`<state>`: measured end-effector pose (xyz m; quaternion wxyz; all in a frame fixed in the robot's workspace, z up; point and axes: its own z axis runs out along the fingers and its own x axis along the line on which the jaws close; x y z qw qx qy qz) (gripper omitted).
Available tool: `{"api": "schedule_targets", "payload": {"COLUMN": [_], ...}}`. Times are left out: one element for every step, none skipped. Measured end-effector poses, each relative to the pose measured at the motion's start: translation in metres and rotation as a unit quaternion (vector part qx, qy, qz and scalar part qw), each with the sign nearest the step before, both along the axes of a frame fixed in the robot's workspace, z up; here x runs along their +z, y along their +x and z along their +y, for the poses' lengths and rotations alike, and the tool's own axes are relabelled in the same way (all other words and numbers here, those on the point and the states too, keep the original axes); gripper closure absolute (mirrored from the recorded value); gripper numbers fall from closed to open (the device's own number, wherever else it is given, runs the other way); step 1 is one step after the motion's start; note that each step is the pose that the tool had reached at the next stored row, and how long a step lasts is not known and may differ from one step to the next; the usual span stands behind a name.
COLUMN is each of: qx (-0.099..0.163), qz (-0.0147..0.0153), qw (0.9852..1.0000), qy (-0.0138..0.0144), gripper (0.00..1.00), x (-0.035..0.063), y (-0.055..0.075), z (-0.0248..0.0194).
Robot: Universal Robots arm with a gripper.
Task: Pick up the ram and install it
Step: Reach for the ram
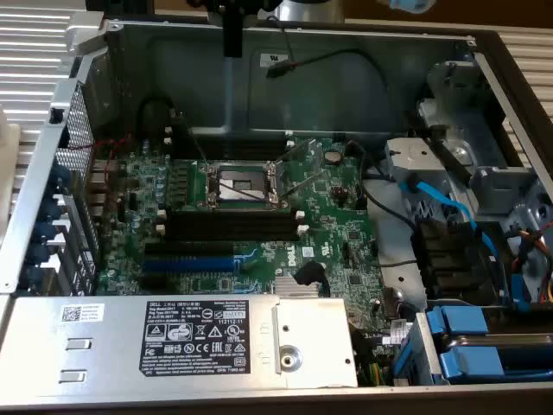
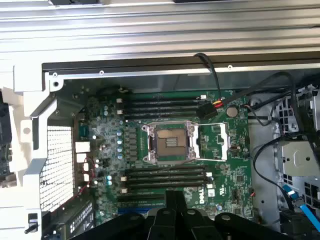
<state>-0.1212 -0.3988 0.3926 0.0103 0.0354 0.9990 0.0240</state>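
Note:
My gripper [image 1: 232, 47] hangs high over the back wall of the open computer case, its dark fingers pressed together with nothing seen between them. In the wrist view the shut gripper [image 2: 175, 197] points down over the green motherboard [image 2: 225, 170]. Two banks of long black slots with white end clips lie on either side of the CPU socket [image 1: 240, 184]: the nearer bank [image 1: 233, 226] and the farther bank [image 1: 229, 143]. In the wrist view both banks [image 2: 165, 177] [image 2: 160, 106] look unfilled. The ram is out of view.
A blue slot [image 1: 186, 262] lies in front of the nearer bank. The silver power supply [image 1: 207, 341] fills the front, and the drive cage with blue cables [image 1: 449, 207] stands on the exterior view's right. A black cable [image 2: 212, 75] crosses near the farther slots. Metal case walls ring the board.

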Motion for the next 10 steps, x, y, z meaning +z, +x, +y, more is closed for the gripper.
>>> {"api": "schedule_targets", "payload": {"qx": [0.0,0.0,0.0,0.0,0.0,0.0,0.0,0.0,0.0,0.0], "qz": [0.0,0.0,0.0,0.0,0.0,0.0,0.0,0.0,0.0,0.0], "qw": [1.0,1.0,1.0,1.0,1.0,1.0,1.0,1.0,1.0,1.0], "qy": [0.0,0.0,0.0,0.0,0.0,0.0,0.0,0.0,0.0,0.0], "gripper": [0.89,0.89,0.89,0.89,0.89,0.89,0.89,0.89,0.89,0.89], "x": [0.0,0.0,0.0,0.0,0.0,0.0,0.0,0.0,0.0,0.0], "y": [0.0,0.0,0.0,0.0,0.0,0.0,-0.0001,-0.0003,-0.0004,-0.0009], "z": [0.0,0.0,0.0,0.0,0.0,0.0,0.0,0.0,0.0,0.0]}}
